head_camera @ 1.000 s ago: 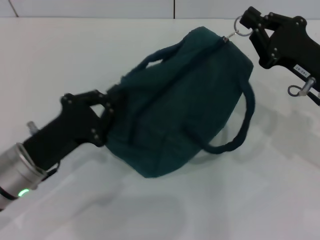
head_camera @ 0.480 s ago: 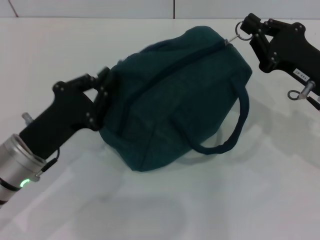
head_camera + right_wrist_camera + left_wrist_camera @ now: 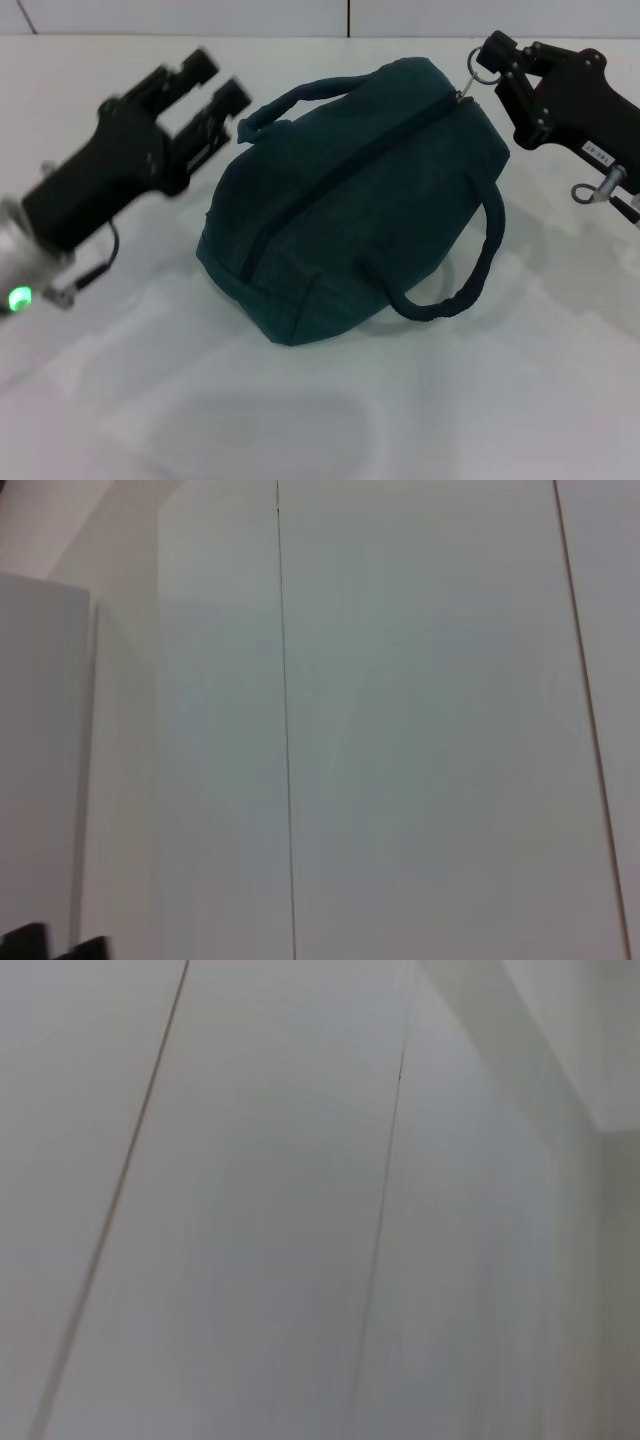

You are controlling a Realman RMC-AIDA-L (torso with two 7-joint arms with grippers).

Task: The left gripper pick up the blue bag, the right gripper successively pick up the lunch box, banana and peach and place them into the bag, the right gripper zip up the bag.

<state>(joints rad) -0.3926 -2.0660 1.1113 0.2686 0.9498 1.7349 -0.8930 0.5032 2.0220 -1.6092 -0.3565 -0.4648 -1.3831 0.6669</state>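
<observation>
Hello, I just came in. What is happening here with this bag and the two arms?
The blue bag lies on the white table, zipped shut. The right gripper is at the far end of the zipper, closed on the metal ring pull. The left gripper hangs open beside the bag's other end and holds nothing.

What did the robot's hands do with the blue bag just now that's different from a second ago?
The left gripper let go of the blue bag: it had been clamped on the bag's left end, and now it is lifted up and away, fingers open. The bag stayed bulky on the table. The right gripper stayed put, pinching the zipper ring. The zipper stayed closed.
</observation>
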